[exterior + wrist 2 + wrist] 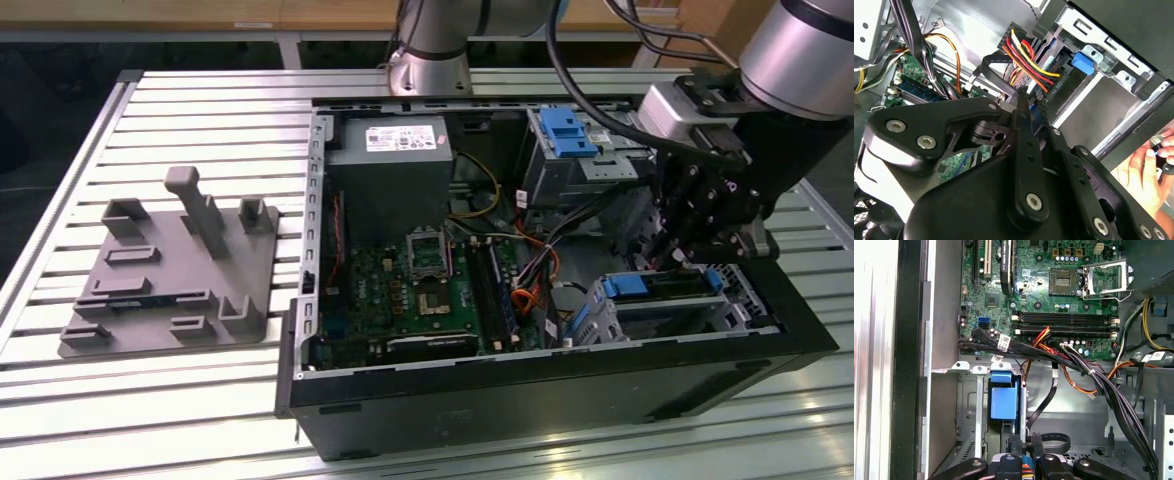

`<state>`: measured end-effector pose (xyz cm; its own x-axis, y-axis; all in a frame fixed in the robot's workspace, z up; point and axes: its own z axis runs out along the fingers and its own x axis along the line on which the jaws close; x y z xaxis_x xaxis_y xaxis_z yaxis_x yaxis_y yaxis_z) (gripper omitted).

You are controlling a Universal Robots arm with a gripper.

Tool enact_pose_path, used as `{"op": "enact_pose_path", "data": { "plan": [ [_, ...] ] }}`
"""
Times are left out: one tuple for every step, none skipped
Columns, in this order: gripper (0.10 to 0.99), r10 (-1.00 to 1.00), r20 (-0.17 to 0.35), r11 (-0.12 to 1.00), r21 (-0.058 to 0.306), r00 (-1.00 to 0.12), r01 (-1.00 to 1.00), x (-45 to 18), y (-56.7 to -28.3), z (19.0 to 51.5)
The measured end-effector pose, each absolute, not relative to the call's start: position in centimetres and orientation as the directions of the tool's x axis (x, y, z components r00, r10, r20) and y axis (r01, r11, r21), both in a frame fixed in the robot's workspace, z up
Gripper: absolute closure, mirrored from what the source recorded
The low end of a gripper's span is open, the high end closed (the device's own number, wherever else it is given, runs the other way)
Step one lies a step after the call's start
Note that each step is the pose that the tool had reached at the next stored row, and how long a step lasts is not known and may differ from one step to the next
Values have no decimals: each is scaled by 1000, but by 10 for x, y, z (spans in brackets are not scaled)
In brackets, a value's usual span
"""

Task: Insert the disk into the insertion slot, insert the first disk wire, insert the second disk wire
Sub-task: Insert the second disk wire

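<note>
Slatted table [174, 400], person's hand [1146, 172] beside case [534, 390]

Slatted metal table [187, 120] w/ open PC case [534, 400] & grey fixture [167, 290].

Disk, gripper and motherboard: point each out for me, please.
disk [663, 284], exterior view, on the label face inside its blue carrier.
gripper [1025, 444], first wrist view, between the fingertips.
motherboard [416, 290], exterior view, on the green board below the processor socket.
</note>
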<state>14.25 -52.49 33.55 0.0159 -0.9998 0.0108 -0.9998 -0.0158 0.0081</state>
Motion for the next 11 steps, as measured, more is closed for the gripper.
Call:
{"op": "enact_pose_path", "data": {
  "plan": [
    [890,-1000,11,-16,8,16,-1000,143,-525,335],
    [890,-1000,11,-16,8,16,-1000,143,-526,335],
    [890,-1000,11,-15,8,15,-1000,143,-527,336],
    [890,-1000,11,-15,8,15,-1000,143,-528,335],
    [890,-1000,11,-14,8,14,-1000,144,-528,335],
    [890,-1000,11,-13,8,13,-1000,144,-529,335],
    [890,-1000,11,-13,8,13,-1000,144,-529,335],
    [890,-1000,11,-12,8,12,-1000,144,-530,335],
    [890,-1000,11,-11,8,11,-1000,144,-530,336],
    [890,-1000,11,-10,8,10,-1000,144,-530,335],
    [890,-1000,11,-9,8,9,-1000,144,-530,335]
  ]
}}
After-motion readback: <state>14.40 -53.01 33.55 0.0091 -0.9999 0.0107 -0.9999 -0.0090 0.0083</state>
